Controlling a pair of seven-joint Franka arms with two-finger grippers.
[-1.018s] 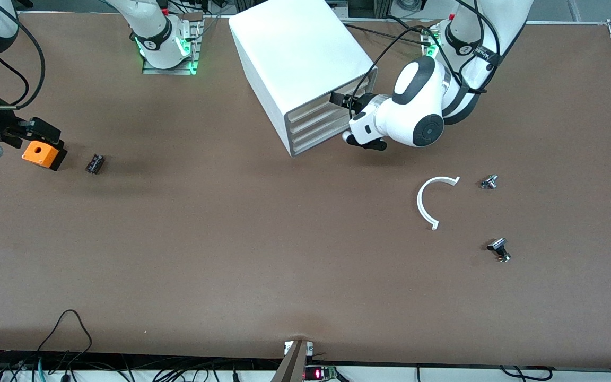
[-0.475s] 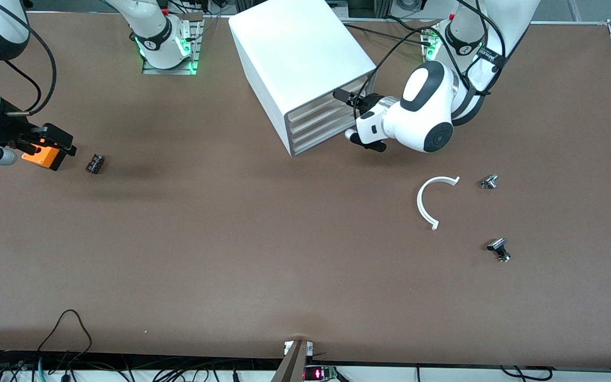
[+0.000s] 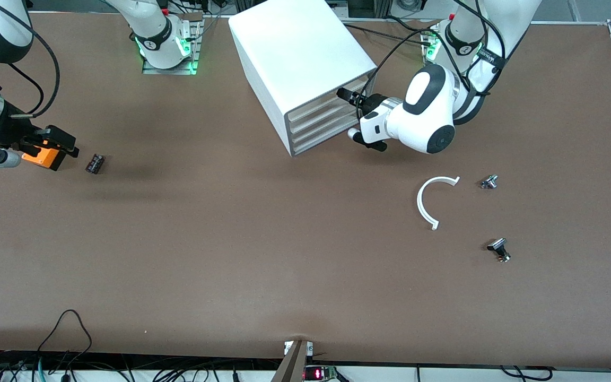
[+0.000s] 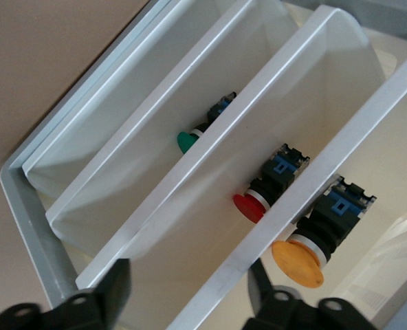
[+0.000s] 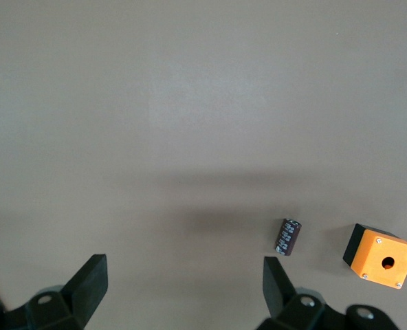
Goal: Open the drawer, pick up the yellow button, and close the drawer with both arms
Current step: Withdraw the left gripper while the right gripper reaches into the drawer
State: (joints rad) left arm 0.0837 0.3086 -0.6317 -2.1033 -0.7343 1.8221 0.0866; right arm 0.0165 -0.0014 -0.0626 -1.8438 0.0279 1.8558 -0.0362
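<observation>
The white cabinet [image 3: 300,58] stands toward the arms' bases, its four trays pushed in. The drawer [image 3: 322,103] is the uppermost tray. In the left wrist view the orange-capped button [image 4: 298,263] shows over the drawer's white rim. My left gripper [image 3: 357,138] is open at the tray fronts; in its wrist view [image 4: 186,295] a tray rim runs between its fingers [image 4: 111,289]. My right gripper [image 3: 59,143] hangs open and empty over the table at the right arm's end, also in its wrist view [image 5: 183,275].
An orange cube with a hole [image 5: 381,256] and a small black part [image 5: 288,236] lie under my right gripper. Green [image 4: 188,141] and red [image 4: 250,206] buttons sit in lower trays. A white curved strip [image 3: 430,199] and two metal parts [image 3: 489,182] [image 3: 499,249] lie nearer the camera.
My left gripper has shifted slightly along the cabinet front toward the left arm's base. My right gripper has moved over the orange cube, now hiding part of it.
</observation>
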